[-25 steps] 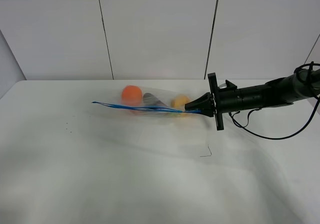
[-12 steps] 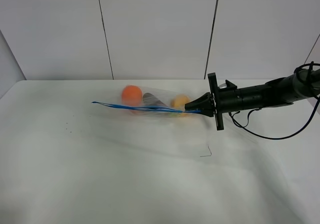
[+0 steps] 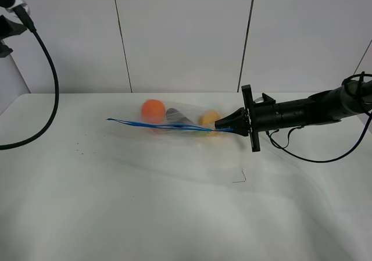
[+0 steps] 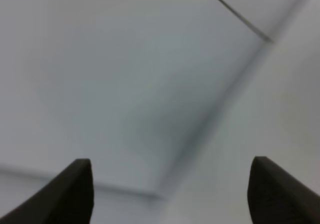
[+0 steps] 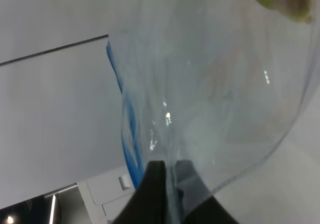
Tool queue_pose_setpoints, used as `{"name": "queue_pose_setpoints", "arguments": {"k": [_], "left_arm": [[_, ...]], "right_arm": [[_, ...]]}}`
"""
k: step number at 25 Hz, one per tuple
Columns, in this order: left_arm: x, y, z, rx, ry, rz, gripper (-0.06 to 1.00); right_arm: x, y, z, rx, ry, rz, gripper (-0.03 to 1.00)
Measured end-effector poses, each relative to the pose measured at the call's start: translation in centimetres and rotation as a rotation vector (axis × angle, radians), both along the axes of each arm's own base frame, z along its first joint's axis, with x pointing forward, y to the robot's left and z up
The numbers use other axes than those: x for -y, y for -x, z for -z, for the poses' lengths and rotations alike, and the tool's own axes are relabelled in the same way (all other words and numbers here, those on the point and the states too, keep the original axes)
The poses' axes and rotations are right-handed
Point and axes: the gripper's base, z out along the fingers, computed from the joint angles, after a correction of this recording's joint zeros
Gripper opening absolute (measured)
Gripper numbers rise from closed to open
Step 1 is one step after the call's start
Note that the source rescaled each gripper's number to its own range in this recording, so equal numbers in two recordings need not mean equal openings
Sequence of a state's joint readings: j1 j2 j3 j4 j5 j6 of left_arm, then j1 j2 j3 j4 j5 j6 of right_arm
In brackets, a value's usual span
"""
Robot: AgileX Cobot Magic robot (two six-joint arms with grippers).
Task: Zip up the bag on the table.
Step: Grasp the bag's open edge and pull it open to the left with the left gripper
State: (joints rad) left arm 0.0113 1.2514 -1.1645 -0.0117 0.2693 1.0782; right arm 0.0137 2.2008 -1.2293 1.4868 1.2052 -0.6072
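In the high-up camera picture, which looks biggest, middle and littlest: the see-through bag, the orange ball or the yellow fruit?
1. The clear plastic zip bag with the blue strip, by far.
2. The round orange fruit.
3. The yellow fruit, which looks only slightly smaller. The black right pincer hides part of it, so that's unsure.

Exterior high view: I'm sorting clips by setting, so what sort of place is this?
Likely a robot lab or test cell: a white table, a plain panelled wall behind, and the right end effector pinching a clear bag.
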Motion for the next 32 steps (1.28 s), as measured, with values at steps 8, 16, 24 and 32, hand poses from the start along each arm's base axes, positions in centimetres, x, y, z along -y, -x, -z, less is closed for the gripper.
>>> {"name": "queue_pose_setpoints", "arguments": {"k": [8,16,24,32], "left_arm": [[4.5,-4.4,1.2,0.238,-0.129,0.168,0.90],[15.6,-2.5,9.7,0.080,-0.149,0.518,0.90],[24.1,1.2,17.3,0.083,-0.165,0.770,0.90],[27.1,1.1,22.8,0.152,-0.180,0.869,0.90]], "right_arm": [[0.0,0.0,0.0,0.000,0.000,0.000,0.00],[0.0,0.0,0.0,0.000,0.000,0.000,0.00],[0.0,0.0,0.0,0.000,0.000,0.000,0.00],[0.0,0.0,0.0,0.000,0.000,0.000,0.00]]}}
